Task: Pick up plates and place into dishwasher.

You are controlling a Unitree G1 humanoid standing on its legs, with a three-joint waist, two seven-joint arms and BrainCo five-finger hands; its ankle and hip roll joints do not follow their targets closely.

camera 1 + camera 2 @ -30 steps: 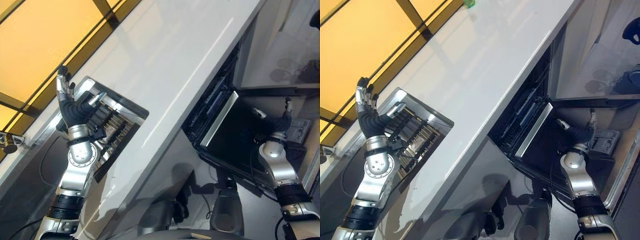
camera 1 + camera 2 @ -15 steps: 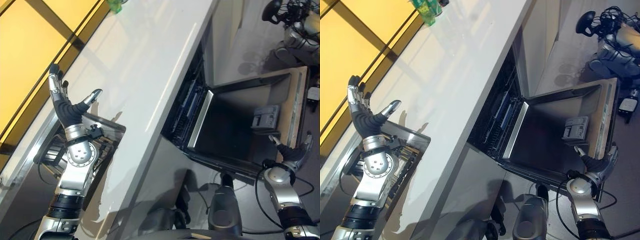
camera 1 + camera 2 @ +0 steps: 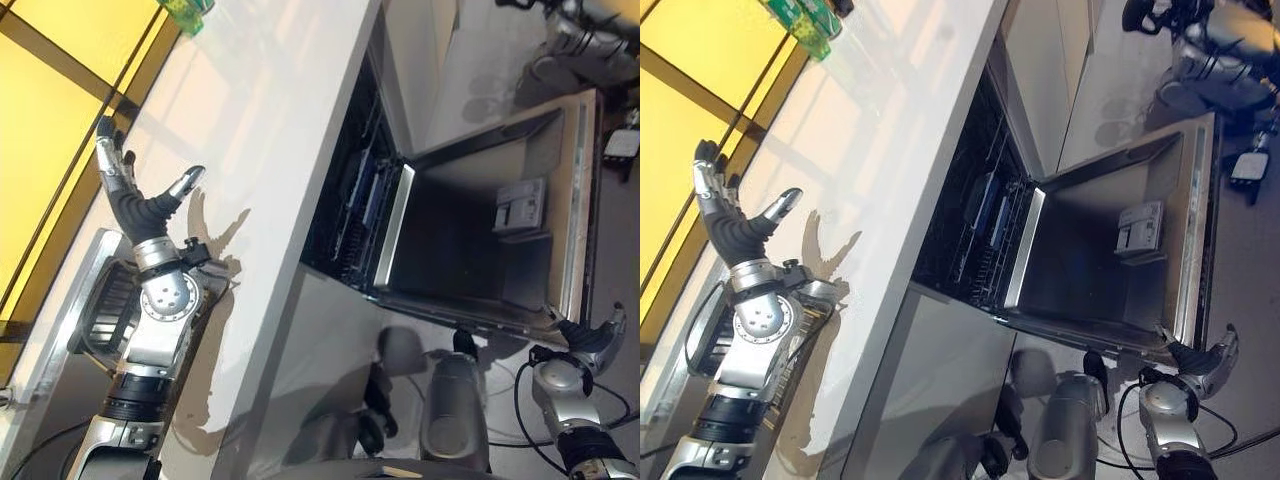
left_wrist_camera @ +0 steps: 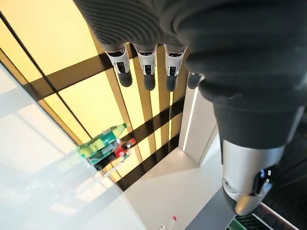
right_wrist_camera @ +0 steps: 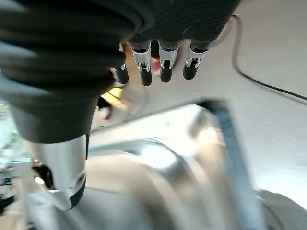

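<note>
Stands at a long white counter [image 3: 270, 130] with the dishwasher [image 3: 440, 230] under it on the right. Holds the left hand [image 3: 145, 212] up over the near left part of the counter, spread wide, thumb stuck out to the right, palm bare. Points its straight fingers [image 4: 146, 72], seen from the left wrist, toward the green bottles [image 4: 101, 142] and a red-capped bottle [image 4: 125, 147] at the far end of the counter, by the yellow wall [image 3: 60, 90] with its dark bars. Has a metal dish rack [image 3: 100, 310] sunk in the counter at the near left, partly hidden by the left forearm.

Hangs the right hand [image 3: 592, 338] low at the near right, just beside the near right corner of the dishwasher door [image 3: 470, 250]. Carries it relaxed and unclenched, with straight fingers [image 5: 163, 64] in the right wrist view and a blurred metal surface past them. Touching the door or apart from it: cannot tell.

Faces the door folded down, dark inner face up, with a pale detergent compartment [image 3: 520, 205] toward its far right. Looks into the open cavity at a wire rack [image 3: 350, 210] close to the door hinge, holding what appear to be a few bluish plates [image 3: 985, 205] standing on edge, too small to count
</note>
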